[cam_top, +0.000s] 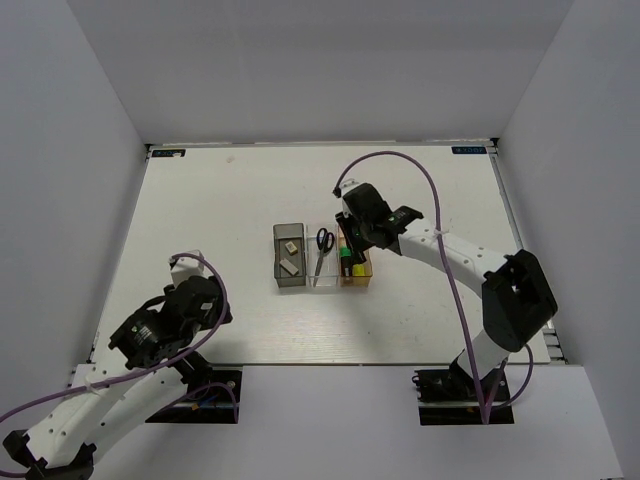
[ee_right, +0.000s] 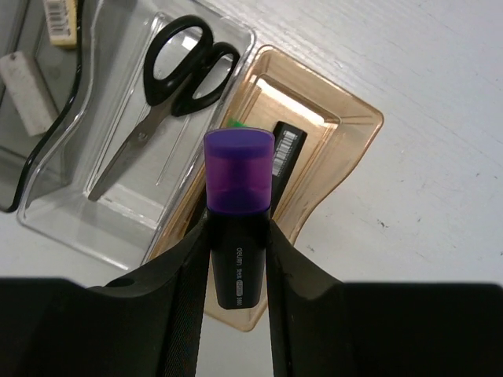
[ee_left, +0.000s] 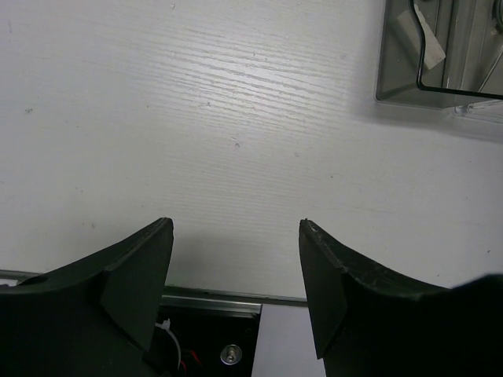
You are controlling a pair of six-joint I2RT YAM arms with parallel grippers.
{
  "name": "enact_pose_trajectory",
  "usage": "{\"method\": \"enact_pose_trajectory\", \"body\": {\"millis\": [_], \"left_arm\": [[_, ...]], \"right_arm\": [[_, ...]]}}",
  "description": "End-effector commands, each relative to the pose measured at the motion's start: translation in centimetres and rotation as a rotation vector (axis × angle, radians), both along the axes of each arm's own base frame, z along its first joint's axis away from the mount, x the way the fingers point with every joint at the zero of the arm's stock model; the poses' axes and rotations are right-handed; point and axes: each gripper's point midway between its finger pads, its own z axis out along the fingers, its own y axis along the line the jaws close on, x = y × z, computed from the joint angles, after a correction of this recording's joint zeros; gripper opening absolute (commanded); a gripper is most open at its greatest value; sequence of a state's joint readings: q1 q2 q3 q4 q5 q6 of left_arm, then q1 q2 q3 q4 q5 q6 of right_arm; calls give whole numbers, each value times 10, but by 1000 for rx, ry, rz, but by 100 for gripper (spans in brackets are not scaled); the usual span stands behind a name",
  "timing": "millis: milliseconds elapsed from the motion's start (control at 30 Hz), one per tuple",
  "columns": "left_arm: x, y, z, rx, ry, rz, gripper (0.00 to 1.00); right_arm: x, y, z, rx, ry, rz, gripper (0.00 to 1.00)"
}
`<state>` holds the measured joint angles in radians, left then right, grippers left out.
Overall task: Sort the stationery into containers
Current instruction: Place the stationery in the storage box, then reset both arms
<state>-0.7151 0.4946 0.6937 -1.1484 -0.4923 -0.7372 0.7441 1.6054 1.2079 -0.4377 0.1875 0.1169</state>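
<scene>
Three joined bins sit mid-table: a smoky grey bin point(cam_top: 289, 256) with two eraser blocks point(cam_top: 290, 266), a clear bin point(cam_top: 323, 262) with black-handled scissors point(cam_top: 323, 243), and an amber bin point(cam_top: 357, 270) with markers showing green and yellow ends point(cam_top: 358, 270). My right gripper point(ee_right: 237, 228) is shut on a black marker with a purple cap point(ee_right: 239, 188), held above the amber bin point(ee_right: 346, 133). The scissors point(ee_right: 169, 78) lie in the clear bin beside it. My left gripper point(ee_left: 236, 236) is open and empty, raised near the table's front edge, far from the bins.
White walls enclose the white table point(cam_top: 220, 200). The grey bin's corner point(ee_left: 440, 55) shows at the upper right of the left wrist view. The table's metal front edge point(ee_left: 212, 297) lies just below the left fingers.
</scene>
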Motion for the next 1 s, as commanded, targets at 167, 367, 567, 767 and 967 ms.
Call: {"method": "enact_pose_trajectory", "body": {"millis": [167,367,567,767,967], "left_arm": [[2,7,-3,43,7,28,75],[3,4,-6,38,12,20,76],[13,2,4,77,-15,-7,10],[34,-15,-1,83,46,-58,20],[59,-36,-11,-54,146,-114,100]], "right_arm": [[14,8,2,121,39,-7,50],[11,5,8,147,67,5,48],[17,-28,40,81,-117,30,0],[29,-108,32,-59,-156,-181,34],[29,-195,2,-139,-59,-391,83]]}}
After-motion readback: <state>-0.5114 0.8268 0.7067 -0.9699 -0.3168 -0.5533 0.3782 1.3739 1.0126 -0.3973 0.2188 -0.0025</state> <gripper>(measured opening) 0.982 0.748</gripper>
